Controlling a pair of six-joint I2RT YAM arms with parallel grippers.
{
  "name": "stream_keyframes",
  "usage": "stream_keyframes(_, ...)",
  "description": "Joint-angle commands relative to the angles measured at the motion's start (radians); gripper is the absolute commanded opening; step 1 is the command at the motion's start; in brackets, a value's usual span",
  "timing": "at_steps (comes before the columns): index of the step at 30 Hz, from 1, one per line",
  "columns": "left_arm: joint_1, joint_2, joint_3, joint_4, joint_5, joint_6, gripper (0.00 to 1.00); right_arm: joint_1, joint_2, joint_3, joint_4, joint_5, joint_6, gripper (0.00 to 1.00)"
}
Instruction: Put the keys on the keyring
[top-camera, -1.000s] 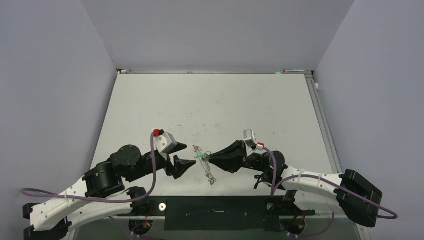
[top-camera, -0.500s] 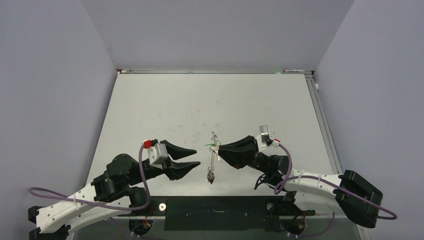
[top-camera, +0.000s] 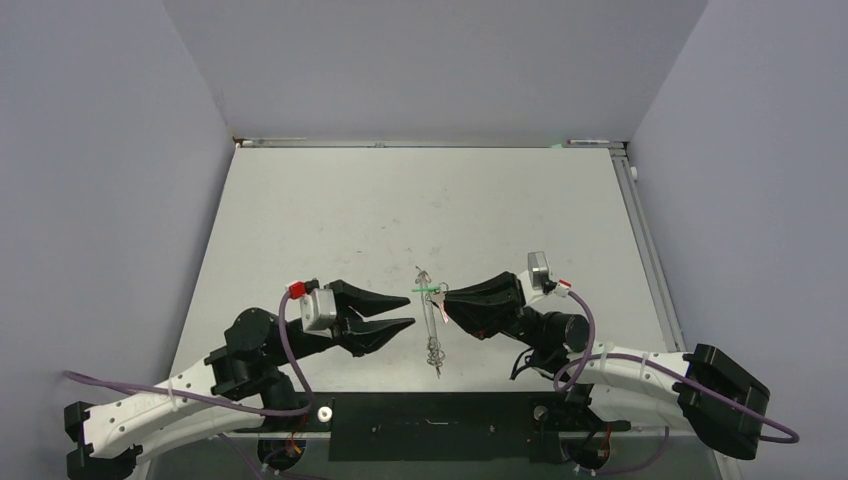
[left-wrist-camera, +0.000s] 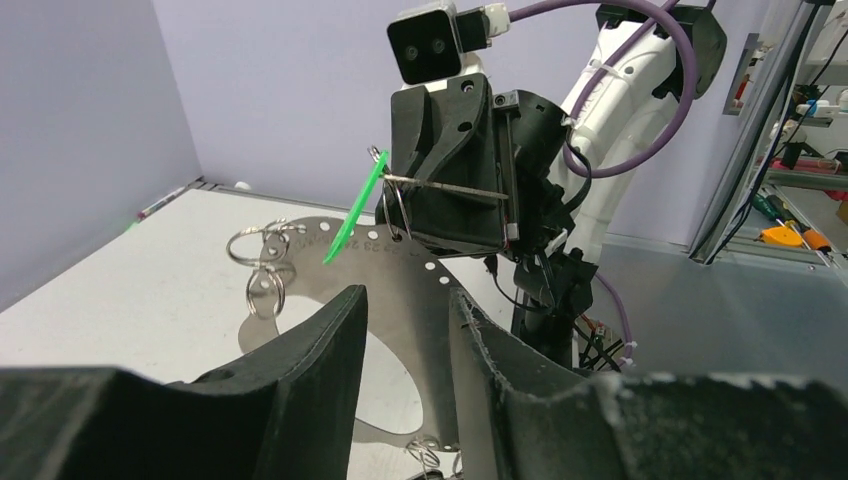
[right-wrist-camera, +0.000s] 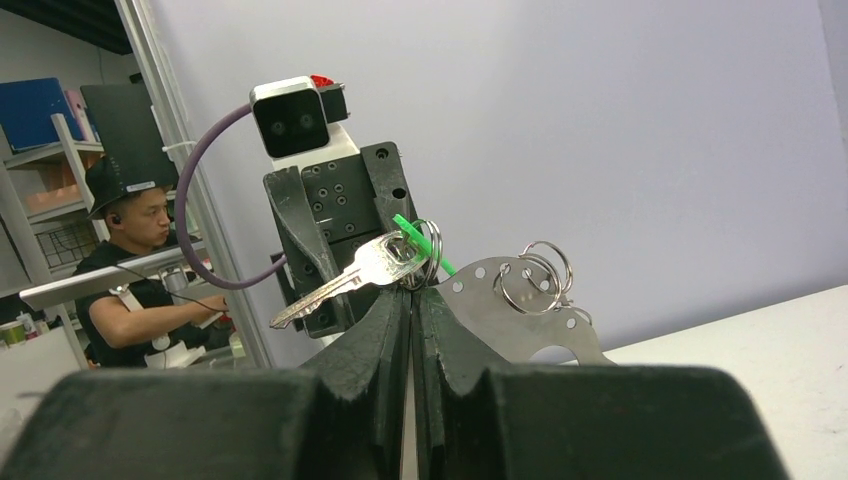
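Note:
The keyring (top-camera: 432, 335) is a flat curved steel plate (left-wrist-camera: 405, 270) with punched holes, carrying small split rings (right-wrist-camera: 535, 275). My right gripper (top-camera: 441, 300) is shut on a ring attached to the plate and holds it off the table, edge-on to the top view. At those fingertips (right-wrist-camera: 412, 295) a silver key (right-wrist-camera: 345, 280) hangs from a ring beside a green plastic tie (left-wrist-camera: 355, 205). My left gripper (top-camera: 410, 311) faces the plate from the left. Its jaws (left-wrist-camera: 405, 295) stand partly open a short way off it, with nothing between them.
Both arms meet over the near middle of the white table (top-camera: 420, 210). A black strip (top-camera: 440, 425) runs along the table's front edge. Grey walls close three sides. A person (right-wrist-camera: 130, 260) sits in the right wrist view's background.
The left gripper has narrowed its jaws and swung right toward the keyring. The right gripper has moved up and slightly to the right, and the keyring still hangs edge-on.

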Motion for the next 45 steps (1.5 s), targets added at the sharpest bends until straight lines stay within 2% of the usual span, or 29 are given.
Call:
stream_keyframes(1, -0.008, 0.032, 0.016, 0.119, 0.034, -0.008, 0.31, 0.018, -0.008, 0.011, 0.104, -0.005, -0.008, 0.05)
stream_keyframes(13, -0.023, 0.09, 0.03, 0.157, 0.035, -0.007, 0.3, 0.046, -0.005, 0.02, 0.075, -0.011, -0.037, 0.05)
stream_keyframes(28, -0.028, 0.09, 0.045, 0.143, -0.008, 0.019, 0.3, 0.061, -0.003, 0.038, 0.035, -0.02, -0.068, 0.05)
stream_keyframes(37, -0.028, 0.088, 0.046, 0.142, -0.012, 0.021, 0.37, 0.071, 0.002, 0.05, 0.012, -0.028, -0.086, 0.05)
stream_keyframes(45, -0.028, 0.086, 0.047, 0.14, -0.01, 0.02, 0.33, 0.076, 0.009, 0.05, 0.009, -0.028, -0.093, 0.05)
